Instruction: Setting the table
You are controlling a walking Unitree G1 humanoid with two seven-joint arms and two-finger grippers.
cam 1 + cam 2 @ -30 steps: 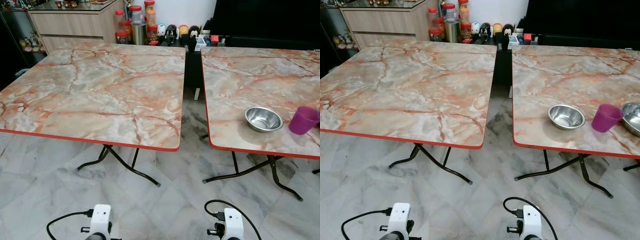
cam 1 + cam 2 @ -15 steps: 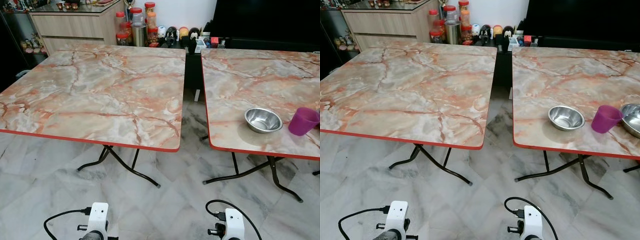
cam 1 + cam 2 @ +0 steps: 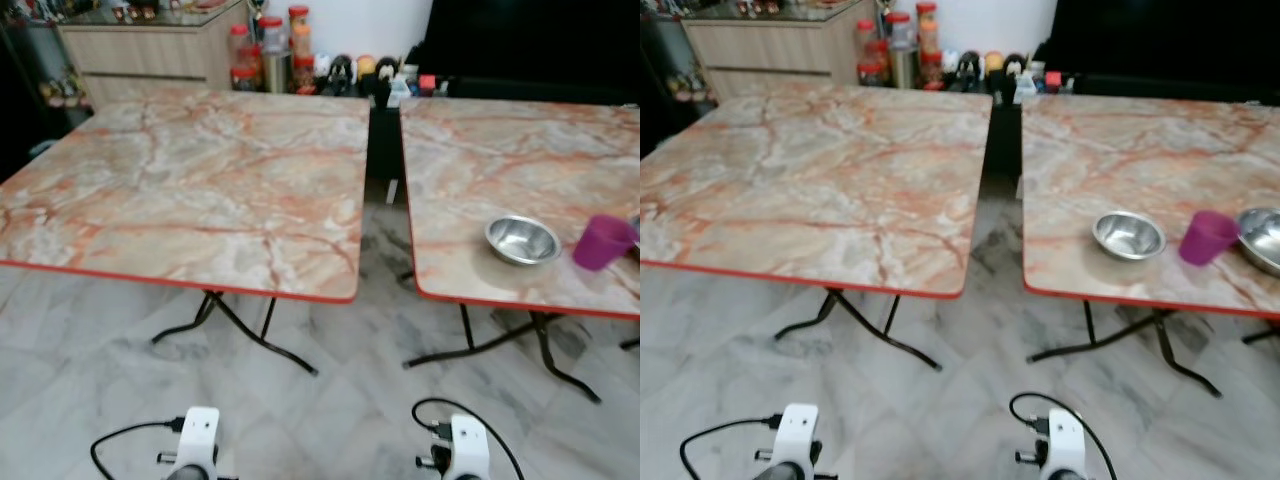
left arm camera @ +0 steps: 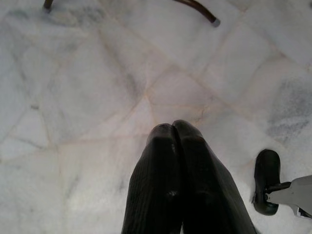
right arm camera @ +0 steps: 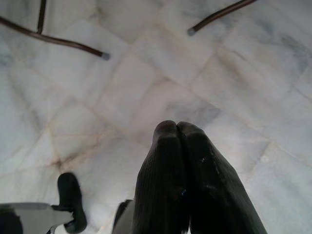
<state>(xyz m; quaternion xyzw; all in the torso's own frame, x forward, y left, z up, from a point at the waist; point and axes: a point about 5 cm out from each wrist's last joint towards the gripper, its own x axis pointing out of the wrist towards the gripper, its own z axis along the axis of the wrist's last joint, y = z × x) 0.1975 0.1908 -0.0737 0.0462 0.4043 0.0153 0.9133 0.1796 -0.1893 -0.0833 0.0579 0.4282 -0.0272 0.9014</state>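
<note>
Two marble-patterned folding tables with red edges stand ahead, the left table (image 3: 200, 190) bare and the right table (image 3: 480, 160) set with dishes. On the right table near its front edge sit a steel bowl (image 3: 522, 239) and a purple cup (image 3: 603, 242); a second steel bowl (image 3: 1262, 237) lies beside the cup at the far right. Both arms hang low over the floor. My left gripper (image 4: 173, 127) is shut and holds nothing. My right gripper (image 5: 176, 127) is likewise shut and holds nothing.
A gap of marble floor (image 3: 385, 290) runs between the tables. Black folding legs (image 3: 260, 335) splay under each table. Behind stand a wooden cabinet (image 3: 150, 50), several red-lidded jars (image 3: 270, 50) and small figurines (image 3: 345, 68). The picture is slightly blurred.
The whole picture has shifted slightly and blurred, so the camera has moved. The dishes and both hanging arms keep their places.
</note>
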